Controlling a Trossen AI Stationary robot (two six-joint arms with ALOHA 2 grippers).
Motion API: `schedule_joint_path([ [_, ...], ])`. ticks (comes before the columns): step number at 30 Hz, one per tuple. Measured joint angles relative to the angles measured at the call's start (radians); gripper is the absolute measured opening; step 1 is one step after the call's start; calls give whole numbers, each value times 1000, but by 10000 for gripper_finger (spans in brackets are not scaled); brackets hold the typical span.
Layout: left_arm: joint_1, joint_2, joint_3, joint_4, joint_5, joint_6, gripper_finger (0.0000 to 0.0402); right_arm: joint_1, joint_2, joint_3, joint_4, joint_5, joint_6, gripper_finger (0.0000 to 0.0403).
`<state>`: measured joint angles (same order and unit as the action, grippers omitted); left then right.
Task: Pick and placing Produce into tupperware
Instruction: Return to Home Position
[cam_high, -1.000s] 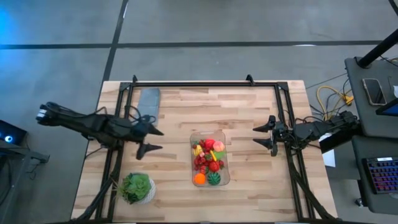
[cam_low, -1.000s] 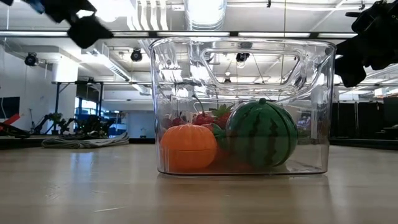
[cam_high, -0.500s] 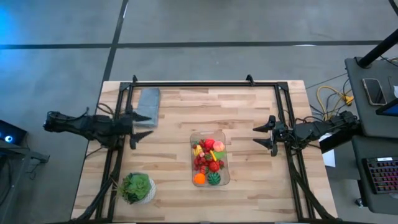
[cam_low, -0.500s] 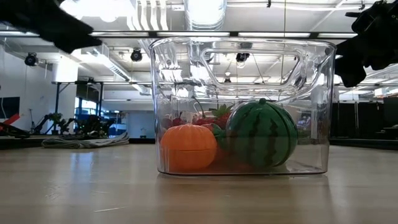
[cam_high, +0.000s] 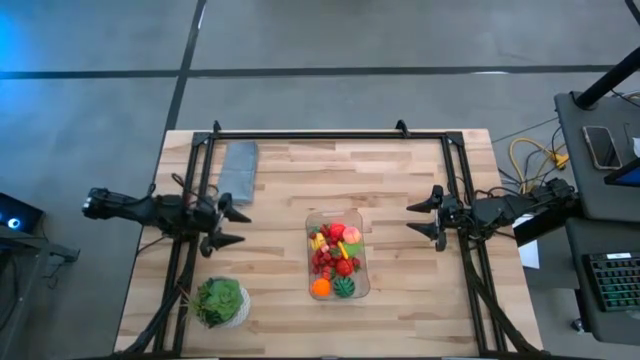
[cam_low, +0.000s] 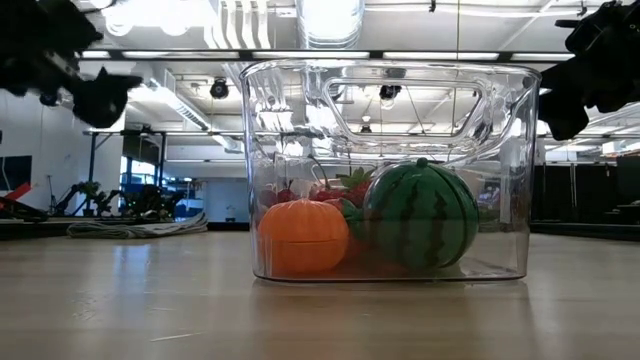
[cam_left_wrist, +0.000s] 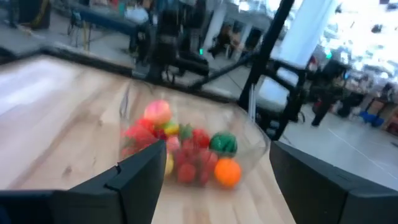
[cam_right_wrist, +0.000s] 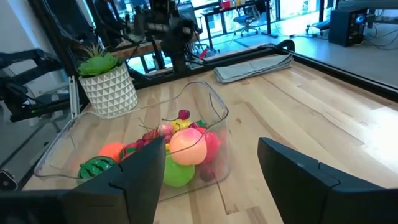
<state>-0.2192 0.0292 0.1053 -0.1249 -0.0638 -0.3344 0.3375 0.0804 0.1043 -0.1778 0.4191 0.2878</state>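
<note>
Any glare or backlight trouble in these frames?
Low view: ceiling lights sit behind the tupperware and reflect off its clear walls; the left gripper and right gripper read as dark silhouettes there. Left wrist view: the far room is washed out bright. High view: even light on the table, no strong glare.

Tupperware (cam_low: 500, 150), centre: clear, glossy plastic. Produce (cam_low: 420, 215) inside: smooth, lightly shiny plastic. Table (cam_high: 290, 175): pale matt wood planks. Cloth (cam_high: 238, 170), upper left: grey, matt. Rails (cam_high: 300, 134): black metal.
</note>
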Motion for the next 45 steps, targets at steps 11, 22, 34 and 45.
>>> schedule_joint_path([
  [11, 61, 3, -64, 57, 53, 158, 272, 0, 0, 0, 0, -1, 0, 246],
  [22, 256, 47, -67, 68, 129, 213, 272, 0, 0, 0, 0, 0, 0, 247],
  [34, 257, 47, -67, 65, 53, 212, 272, 0, 1, 0, 0, 0, 0, 244],
  [45, 257, 56, -67, 65, 50, 212, 272, 0, 1, 0, 0, 0, 0, 247],
])
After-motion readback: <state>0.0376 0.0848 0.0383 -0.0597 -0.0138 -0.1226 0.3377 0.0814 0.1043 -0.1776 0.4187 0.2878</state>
